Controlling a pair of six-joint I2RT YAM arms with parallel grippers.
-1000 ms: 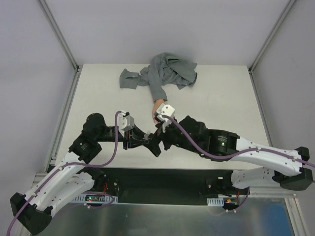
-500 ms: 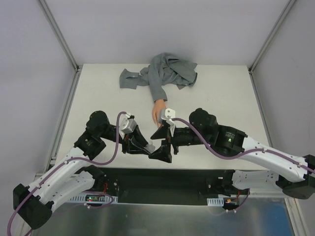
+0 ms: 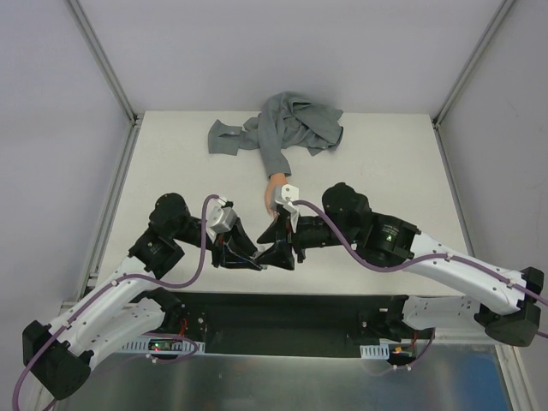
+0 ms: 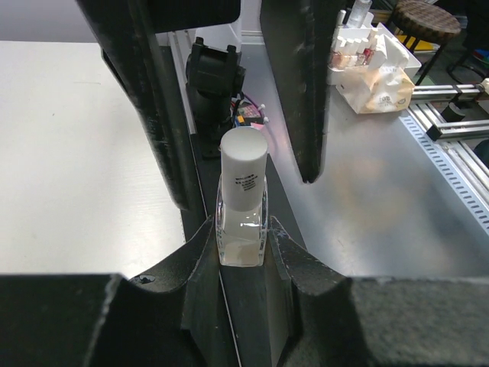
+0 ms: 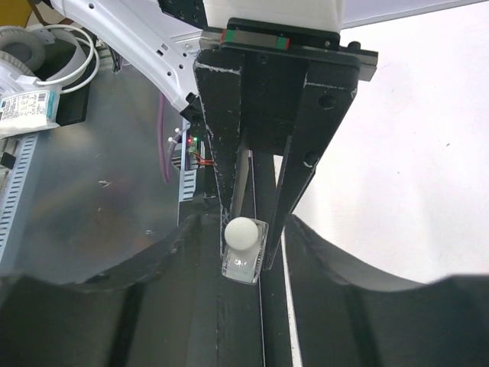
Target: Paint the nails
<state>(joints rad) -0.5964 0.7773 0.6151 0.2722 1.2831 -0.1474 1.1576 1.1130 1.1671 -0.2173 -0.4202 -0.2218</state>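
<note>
1. left gripper (image 4: 241,233) is clenched on the glass body of a small bottle (image 4: 243,222). Both pads press its sides, low centre of the left wrist view.
2. bottle is upright there: clear glass, white cap (image 4: 244,164) on, small black print on the cap.
3. right gripper (image 5: 244,225) is about half open, closing, and grasps nothing. Its fingers sit either side of the cap without touching it.
4. in the left wrist view those fingers are the two dark bars coming down from the top edge. The cap is between them, with a gap on each side.
5. right wrist view looks down on the cap's round top at centre frame. The left gripper's two black fingers come from the top and pinch the glass below it.
6. top view: the two grippers meet nose to nose at lower centre, near the bottom edge of the table (image 3: 385,163). The bottle can't be made out there.
7. mannequin hand (image 3: 272,193) lies just above the grippers at centre frame, fingers pointing to the bottom of the frame. It is just beside the right wrist's white camera block (image 3: 291,192).
8. nails (image 3: 269,209) are at the lower end of that hand, too small to make out. They are apart from the bottle.
9. grey sleeve (image 3: 282,133) runs up from the wrist to a crumpled heap at upper centre of the table.
</note>
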